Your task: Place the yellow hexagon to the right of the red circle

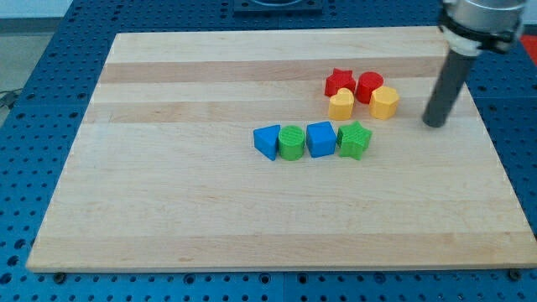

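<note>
The yellow hexagon (385, 102) sits at the view's upper right, just below and right of the red circle (369, 86), touching it. A red star (339, 82) lies left of the red circle, and a second yellow block (341, 105) sits below the star. My tip (434, 124) rests on the board to the right of the yellow hexagon, a short gap away and slightly lower in the view.
A row of blocks lies below the cluster: blue triangle (267, 141), green circle (291, 143), blue cube (320, 138), green star (354, 140). The wooden board (168, 201) lies on a blue perforated table; its right edge is near my tip.
</note>
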Robot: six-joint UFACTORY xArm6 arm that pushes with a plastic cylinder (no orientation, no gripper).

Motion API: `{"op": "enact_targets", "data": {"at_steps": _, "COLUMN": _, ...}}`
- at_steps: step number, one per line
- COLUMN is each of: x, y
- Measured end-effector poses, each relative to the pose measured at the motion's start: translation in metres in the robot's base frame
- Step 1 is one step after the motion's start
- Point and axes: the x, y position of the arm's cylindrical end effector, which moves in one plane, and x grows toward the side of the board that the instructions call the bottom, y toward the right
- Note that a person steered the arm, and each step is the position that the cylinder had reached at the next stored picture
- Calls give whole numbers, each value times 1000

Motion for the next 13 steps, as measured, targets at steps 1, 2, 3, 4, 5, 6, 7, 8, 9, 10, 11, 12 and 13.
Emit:
{"op": "enact_targets", "data": {"at_steps": 1, "x": 32, "y": -24}}
{"op": "enact_targets", "data": {"at_steps": 2, "x": 37, "y": -43}}
{"op": "enact_targets", "data": {"at_steps": 3, "x": 23, "y": -66}}
{"op": "enact_targets", "data": {"at_steps": 4, "x": -3, "y": -85}}
{"op": "enact_targets", "data": {"at_steps": 5, "x": -7, "y": -85}}
{"op": "enact_targets", "data": {"at_steps": 6, "x": -25, "y": -74}}
{"op": "enact_targets", "data": {"at_steps": 7, "x": -25, "y": -74}}
{"op": "enact_targets", "data": {"at_steps": 8, "x": -36, "y": -72}}
{"op": "enact_targets", "data": {"at_steps": 9, "x": -36, "y": -72}}
{"op": "enact_targets", "data": {"at_steps": 10, "x": -36, "y": -59}}
{"op": "enact_targets", "data": {"at_steps": 11, "x": -36, "y": -52}}
{"op": "enact_targets", "data": {"at_steps": 12, "x": -36, "y": -52}}
{"op": "enact_targets", "data": {"at_steps": 13, "x": -37, "y": -52}}
